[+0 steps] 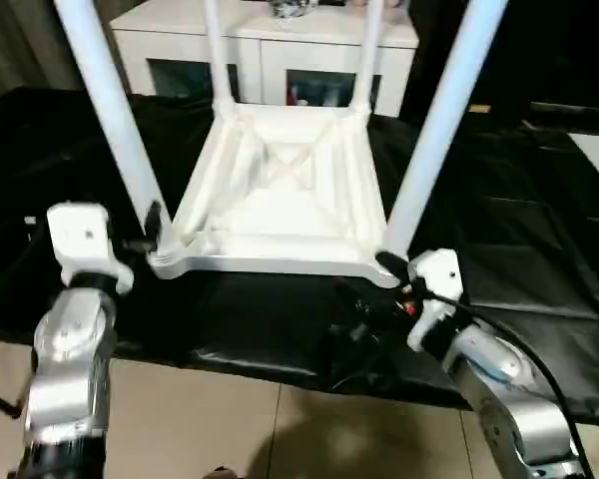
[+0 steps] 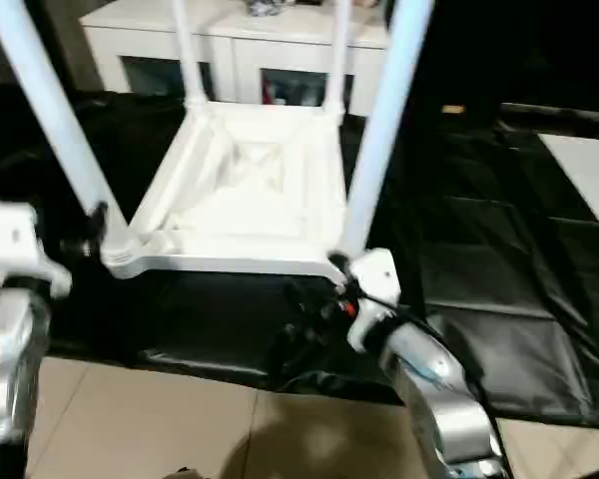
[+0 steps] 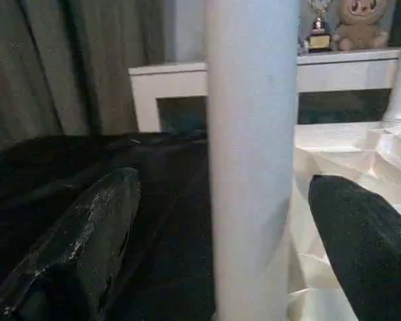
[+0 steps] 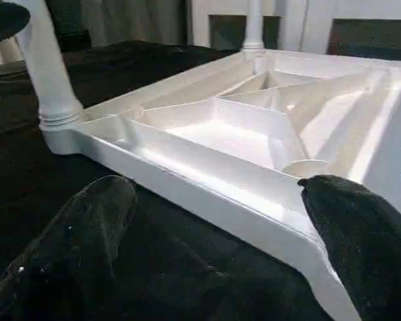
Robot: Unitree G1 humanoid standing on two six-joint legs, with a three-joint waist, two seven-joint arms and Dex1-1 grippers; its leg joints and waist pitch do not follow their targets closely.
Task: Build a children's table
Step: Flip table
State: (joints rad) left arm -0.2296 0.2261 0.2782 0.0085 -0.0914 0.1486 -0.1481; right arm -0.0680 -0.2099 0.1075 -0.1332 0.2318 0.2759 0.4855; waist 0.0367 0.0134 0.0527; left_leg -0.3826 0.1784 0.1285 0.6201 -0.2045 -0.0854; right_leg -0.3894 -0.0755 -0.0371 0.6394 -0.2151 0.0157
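Observation:
The children's table (image 1: 280, 200) lies upside down on a black cloth, its ribbed underside facing up and four white legs standing upright. My left gripper (image 1: 155, 232) is open at the near-left corner. In the left wrist view the near-left leg (image 3: 250, 167) stands between its fingers (image 3: 87, 234) with a gap on each side. My right gripper (image 1: 391, 267) is open at the near-right corner, beside the base of the near-right leg (image 1: 439, 120). In the right wrist view the table's near edge (image 4: 207, 194) runs between its black fingers (image 4: 367, 234).
A white cabinet (image 1: 270, 50) with glass-fronted compartments stands behind the table, with a trophy (image 3: 319, 30) and a plush toy (image 3: 361, 23) on top. The black cloth (image 1: 519, 220) covers the work surface. Tiled floor (image 1: 280, 429) shows in front, between my forearms.

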